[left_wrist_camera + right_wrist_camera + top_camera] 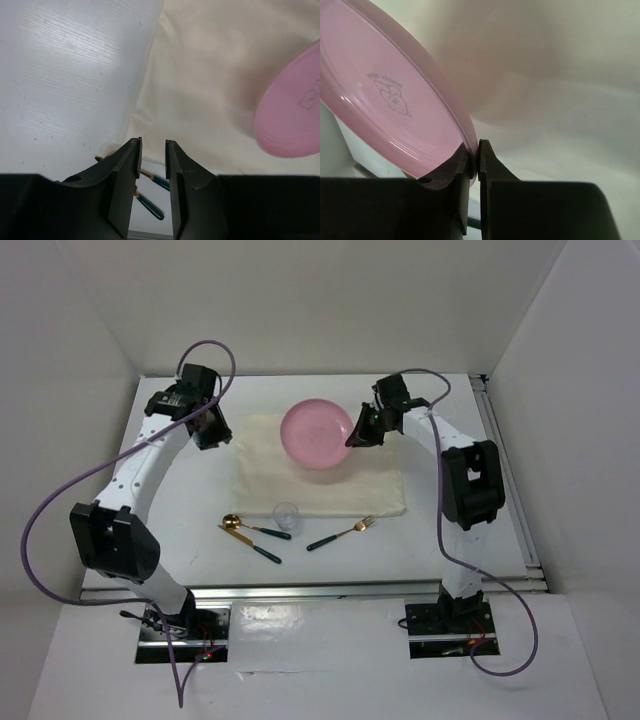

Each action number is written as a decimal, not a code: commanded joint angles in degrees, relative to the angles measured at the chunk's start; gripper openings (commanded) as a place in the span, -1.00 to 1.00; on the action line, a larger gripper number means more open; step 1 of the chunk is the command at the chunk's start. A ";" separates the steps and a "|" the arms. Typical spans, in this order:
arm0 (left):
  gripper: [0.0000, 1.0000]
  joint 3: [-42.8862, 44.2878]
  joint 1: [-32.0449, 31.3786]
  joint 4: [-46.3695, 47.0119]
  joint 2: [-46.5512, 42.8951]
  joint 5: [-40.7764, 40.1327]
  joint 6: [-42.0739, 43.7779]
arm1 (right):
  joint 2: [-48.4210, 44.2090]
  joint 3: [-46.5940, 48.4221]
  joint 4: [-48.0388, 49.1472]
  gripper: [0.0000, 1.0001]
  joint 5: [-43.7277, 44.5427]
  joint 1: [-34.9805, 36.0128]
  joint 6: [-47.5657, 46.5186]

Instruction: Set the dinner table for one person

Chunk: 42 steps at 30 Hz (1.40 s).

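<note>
The right tool [474,160] is clamped on the rim of a pink plate [395,100], one finger above the edge and one below. The rim is judged to be taken because a flat plate offers two fingers no other purchase. The plate is held tilted and lifted, over the far middle of a cream cloth mat [320,490], presumably so that it can be lowered onto the cloth as the centre of the setting.

A small printed figure with a line of lettering above it is seen on the plate face turned to the right wrist camera. The lettering is too small to be read.

The left tool [153,150] is narrowly apart with nothing between its fingers. It is held above the far left edge of the mat, seemingly kept clear of the plate.

Near the mat's near edge a clear glass [287,515], a gold spoon [231,524], another green-handled piece [262,550] and a fork [340,535] are left loosely grouped, judged not yet arranged.

Everything is carried by the white surface [400,550], which extends well beyond the mat on every side
</note>
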 commanded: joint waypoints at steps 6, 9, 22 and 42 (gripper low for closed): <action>-0.14 -0.52 0.77 -0.18 -3.04 -1.98 -0.70 | 6.66 4.58 -4.90 -1.00 -4.50 0.37 -0.95; -0.17 -1.13 0.77 -0.18 -3.04 -1.45 -0.17 | 8.24 5.10 -6.04 -1.00 -2.92 0.99 -0.95; -0.17 -1.13 0.77 0.35 -2.51 -0.40 0.89 | 10.52 4.58 -5.52 -0.57 -0.99 2.04 -0.42; -0.17 7.57 0.16 -3.96 -4.00 1.00 6.42 | -16.19 -4.91 -3.42 0.64 10.63 12.84 -9.64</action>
